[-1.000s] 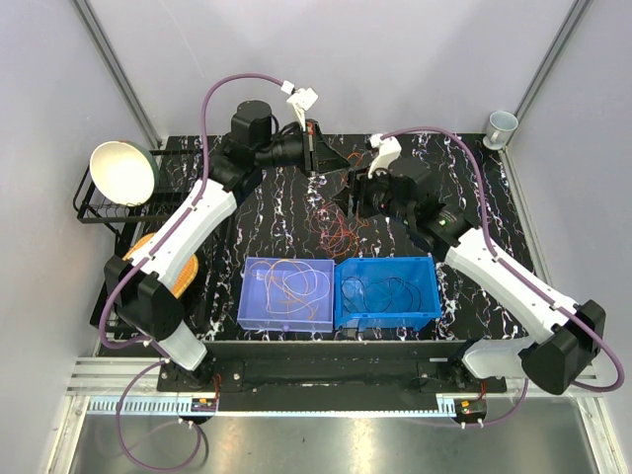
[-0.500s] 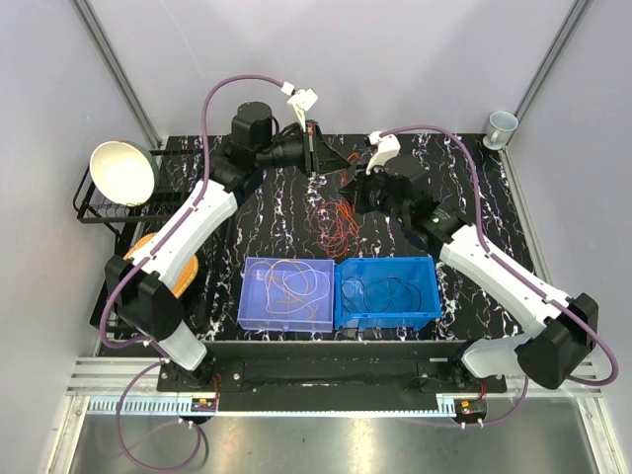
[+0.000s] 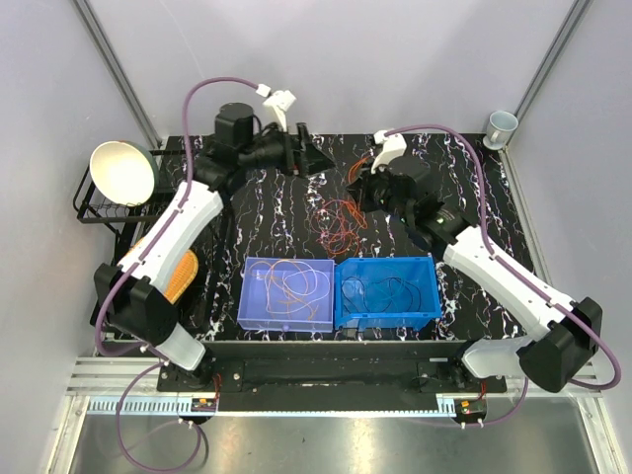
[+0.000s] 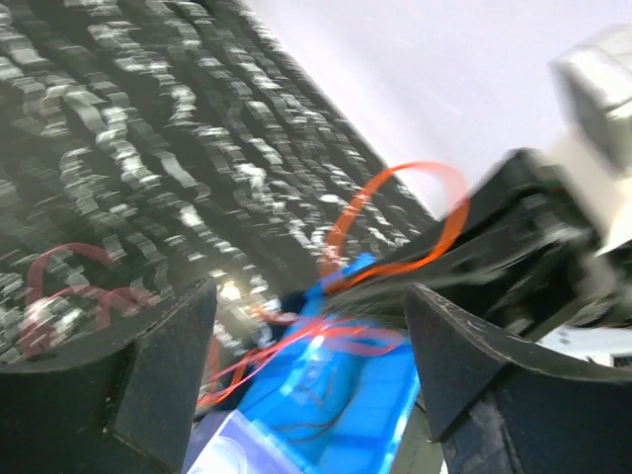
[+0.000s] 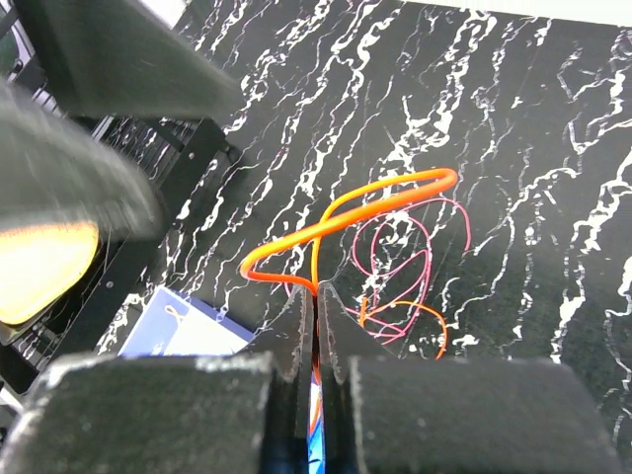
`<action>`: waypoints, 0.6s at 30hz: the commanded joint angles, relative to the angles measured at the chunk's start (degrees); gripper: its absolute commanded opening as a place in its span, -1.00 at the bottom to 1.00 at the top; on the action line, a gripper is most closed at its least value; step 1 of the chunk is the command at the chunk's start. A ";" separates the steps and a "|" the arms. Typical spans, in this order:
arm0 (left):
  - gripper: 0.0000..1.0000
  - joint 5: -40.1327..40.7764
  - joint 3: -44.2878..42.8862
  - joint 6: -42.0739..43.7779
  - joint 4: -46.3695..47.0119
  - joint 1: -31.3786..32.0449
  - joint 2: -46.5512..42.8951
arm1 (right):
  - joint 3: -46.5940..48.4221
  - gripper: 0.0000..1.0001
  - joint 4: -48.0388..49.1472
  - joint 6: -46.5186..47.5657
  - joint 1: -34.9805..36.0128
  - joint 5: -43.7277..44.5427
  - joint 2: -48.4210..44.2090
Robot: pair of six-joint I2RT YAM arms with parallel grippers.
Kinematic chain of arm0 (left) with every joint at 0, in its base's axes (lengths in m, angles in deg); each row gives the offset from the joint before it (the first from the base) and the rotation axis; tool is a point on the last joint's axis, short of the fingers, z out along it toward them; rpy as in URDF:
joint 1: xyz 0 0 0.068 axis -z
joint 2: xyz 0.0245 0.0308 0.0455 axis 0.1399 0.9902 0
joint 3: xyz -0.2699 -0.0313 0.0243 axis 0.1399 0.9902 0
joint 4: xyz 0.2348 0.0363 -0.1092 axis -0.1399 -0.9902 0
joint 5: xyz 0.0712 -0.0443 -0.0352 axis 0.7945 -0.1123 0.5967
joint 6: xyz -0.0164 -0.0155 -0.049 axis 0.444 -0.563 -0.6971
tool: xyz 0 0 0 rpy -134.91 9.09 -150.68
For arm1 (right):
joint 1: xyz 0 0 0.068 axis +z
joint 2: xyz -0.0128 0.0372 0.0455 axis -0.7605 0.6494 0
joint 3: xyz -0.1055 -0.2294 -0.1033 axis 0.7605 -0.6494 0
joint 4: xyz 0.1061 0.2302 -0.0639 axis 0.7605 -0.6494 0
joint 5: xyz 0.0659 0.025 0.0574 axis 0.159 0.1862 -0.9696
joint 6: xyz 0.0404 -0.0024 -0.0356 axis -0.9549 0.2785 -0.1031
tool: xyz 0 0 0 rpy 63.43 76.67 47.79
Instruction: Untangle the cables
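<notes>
The cables (image 3: 341, 219) lie in a loose orange and red tangle on the black marbled table (image 3: 257, 222) between the two arms. My right gripper (image 3: 361, 186) (image 5: 316, 289) is shut on an orange cable (image 5: 390, 195), which rises from its tips in a raised loop. Thin pink and orange strands (image 5: 410, 262) lie on the table beyond. My left gripper (image 3: 314, 157) (image 4: 311, 331) stands open at the back left of the tangle, with nothing between its fingers. Its view is blurred and shows the orange cable (image 4: 395, 183) and the right gripper (image 4: 523, 252) ahead.
A clear purple bin (image 3: 249, 308) holds orange and white cables. Beside it, a blue bin (image 3: 432, 281) holds dark ones; both stand at the near edge. A white bowl (image 3: 123, 172) rests on a black rack at left. A cup (image 3: 502, 125) stands at the back right corner.
My right gripper closed on the orange cable. My left gripper opened, let go, and drew back to the left.
</notes>
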 commanded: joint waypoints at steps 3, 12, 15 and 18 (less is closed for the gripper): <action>0.57 4.24 3.03 7.53 -4.88 -4.84 -7.33 | 0.94 -1.00 -0.63 0.97 -3.65 -1.21 -3.91; 0.52 4.50 12.52 19.93 -6.04 -1.07 -11.28 | 2.34 -1.00 -1.69 1.05 -4.89 -5.94 -4.79; 0.52 6.26 14.37 22.22 -3.40 1.83 -11.03 | 3.22 -1.00 -2.21 1.58 -5.15 -7.37 -5.15; 0.50 6.62 14.90 21.53 -0.94 2.89 -9.36 | 3.93 -1.00 -2.65 1.67 -5.24 -8.77 -5.58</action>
